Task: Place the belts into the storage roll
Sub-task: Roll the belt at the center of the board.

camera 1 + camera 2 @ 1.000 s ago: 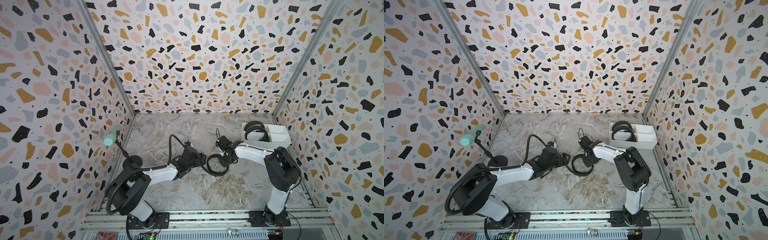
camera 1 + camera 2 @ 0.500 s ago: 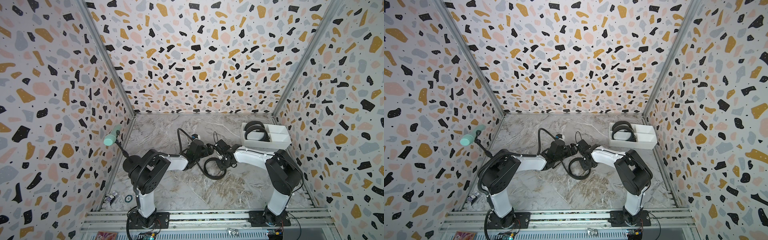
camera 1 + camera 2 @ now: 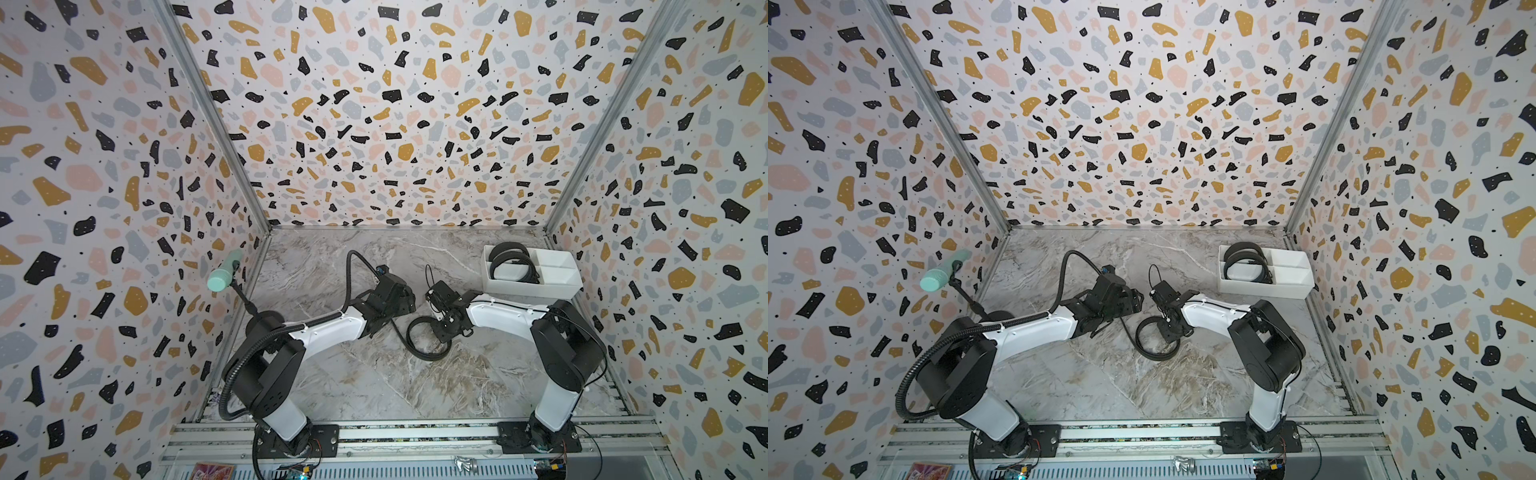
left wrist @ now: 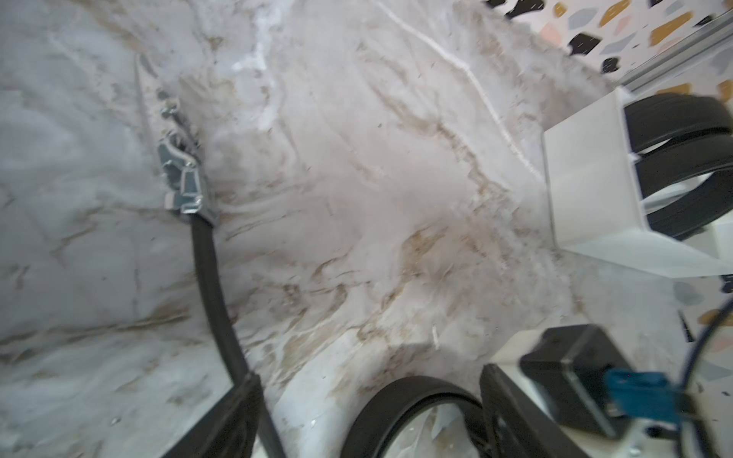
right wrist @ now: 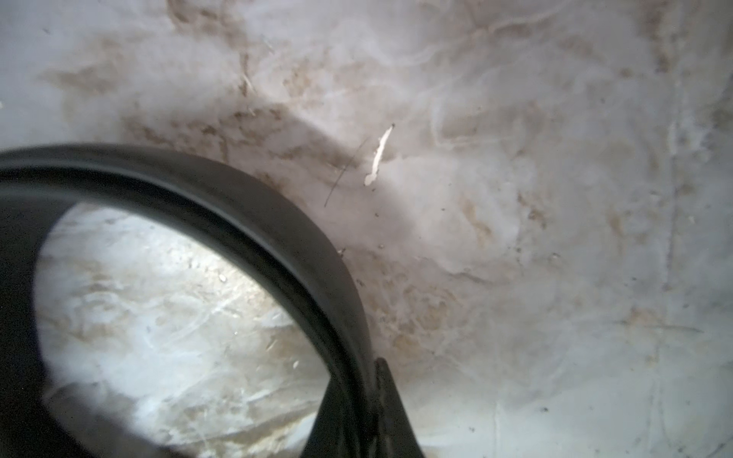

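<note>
Speckled terrazzo walls on three sides, a grey marbled surface (image 3: 374, 382) below, and we take it from the left. A mint-green microphone (image 3: 224, 276) on a black stand leans in by the left wall. Next along, the left arm (image 3: 328, 328) reaches low toward the centre, and the left fingers (image 3: 405, 300) are apart. The left wrist view has them spread wide, the loose belt (image 3: 409, 338) passing between them, unclamped. That loose belt (image 3: 1138, 336) lies on the surface between the two arms in both top views. It makes a round loop with the strap on edge, plus a tail running back beneath the left arm's wrist. In the left wrist view the tail ends in a grey metal buckle (image 4: 182, 186), flat on the marble. On to the right fingers (image 3: 446, 328), pinched together on the loop's right-hand side. The right wrist view shows the black band curving right up against one of those fingers (image 5: 390, 408). The right arm (image 3: 507, 313) stretches away behind them. Far right, near the back corner, sits the white tray (image 3: 528, 289), well apart from the loose belt. The coiled belts (image 3: 511, 264) stand on edge in its leftmost compartment.
</note>
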`<state>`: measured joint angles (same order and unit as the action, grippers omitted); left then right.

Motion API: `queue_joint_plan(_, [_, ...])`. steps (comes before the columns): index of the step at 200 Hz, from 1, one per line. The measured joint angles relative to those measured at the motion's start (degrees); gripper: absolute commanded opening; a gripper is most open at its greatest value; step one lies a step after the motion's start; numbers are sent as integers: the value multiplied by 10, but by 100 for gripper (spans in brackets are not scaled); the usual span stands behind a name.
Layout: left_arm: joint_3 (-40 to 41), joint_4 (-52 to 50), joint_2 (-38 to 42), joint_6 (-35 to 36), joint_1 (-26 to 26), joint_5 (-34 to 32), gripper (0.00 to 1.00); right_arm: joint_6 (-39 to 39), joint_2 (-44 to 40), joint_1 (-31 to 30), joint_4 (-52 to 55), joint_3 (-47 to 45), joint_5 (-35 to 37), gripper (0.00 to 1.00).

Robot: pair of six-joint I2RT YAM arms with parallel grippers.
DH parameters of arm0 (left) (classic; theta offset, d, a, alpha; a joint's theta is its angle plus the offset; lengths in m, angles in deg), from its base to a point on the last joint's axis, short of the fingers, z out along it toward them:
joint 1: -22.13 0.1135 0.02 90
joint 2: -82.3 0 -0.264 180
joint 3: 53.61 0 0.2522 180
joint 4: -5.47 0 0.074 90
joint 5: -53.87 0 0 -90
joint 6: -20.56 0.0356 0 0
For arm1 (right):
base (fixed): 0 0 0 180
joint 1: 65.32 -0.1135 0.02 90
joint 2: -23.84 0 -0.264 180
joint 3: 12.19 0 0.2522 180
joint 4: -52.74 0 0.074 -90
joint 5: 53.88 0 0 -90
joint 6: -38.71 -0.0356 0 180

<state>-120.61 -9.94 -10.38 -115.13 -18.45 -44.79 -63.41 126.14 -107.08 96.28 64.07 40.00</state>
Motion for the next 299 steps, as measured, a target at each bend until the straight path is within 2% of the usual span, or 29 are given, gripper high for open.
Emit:
queue_joint_plan(22, [25, -11, -14, -7, 0, 1, 80, 0, -2, 0, -3, -2, -2, 0])
queue_joint_plan(59, [22, 1, -65, -18, 0, 5, 80, -3, -9, -13, -3, -11, -17, 0])
queue_joint_plan(150, [-116, 44, -188, -18, 0, 65, 76, -31, -13, -17, -13, -18, -16, 0])
queue_joint_plan(192, [-109, 41, -180, -1, 0, 70, 81, -31, -13, -17, -13, -18, -16, 0])
queue_joint_plan(229, [-84, 7, -134, 17, 3, 58, 88, -21, -13, -19, -13, -18, -15, 0])
queue_joint_plan(278, [-79, -47, -47, 53, 8, 10, 88, -17, -13, -19, -13, -18, -15, 0])
queue_joint_plan(299, [-50, -62, -15, 61, 10, 0, 84, -16, -13, -19, -14, -18, -15, 0])
